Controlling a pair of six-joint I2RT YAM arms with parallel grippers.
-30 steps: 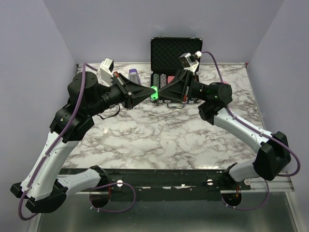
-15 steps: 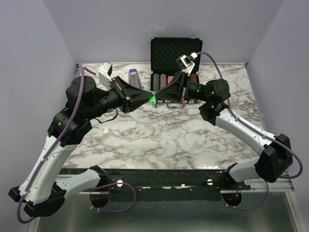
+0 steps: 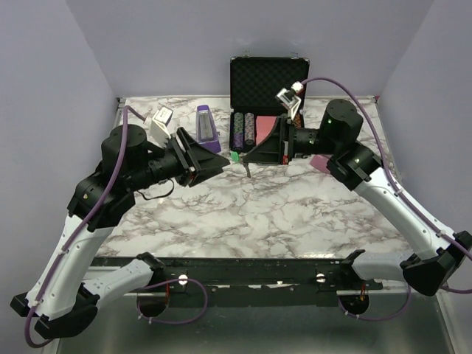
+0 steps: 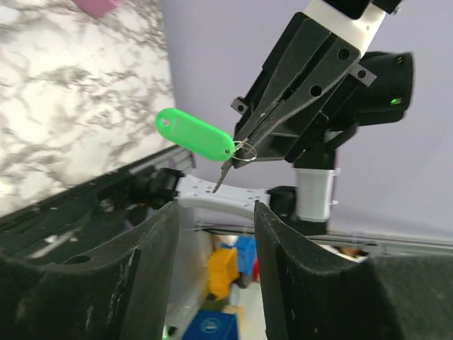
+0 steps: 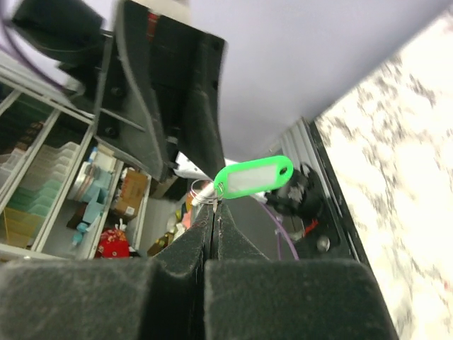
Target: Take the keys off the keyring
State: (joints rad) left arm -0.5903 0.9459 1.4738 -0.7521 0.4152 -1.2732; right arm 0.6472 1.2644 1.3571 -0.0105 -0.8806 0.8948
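Marble tabletop point(image 3: 243, 214); right gripper point(image 5: 214, 210) pinches keyring point(image 4: 195, 133) aloft.
Beneath its tips dangles the key point(image 4: 221, 176), seemingly offered to the wide left gripper point(image 3: 220, 159).

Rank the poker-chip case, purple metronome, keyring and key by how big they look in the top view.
1. poker-chip case
2. purple metronome
3. keyring, its green tag
4. key, a thin sliver
The last two hang nearer the camera, so they look slightly enlarged.

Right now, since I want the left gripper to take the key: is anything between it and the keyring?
Nothing visible does. The open left gripper faces the keyring across clear air; the shut right gripper pinches only the ring, and the key hangs free below it.
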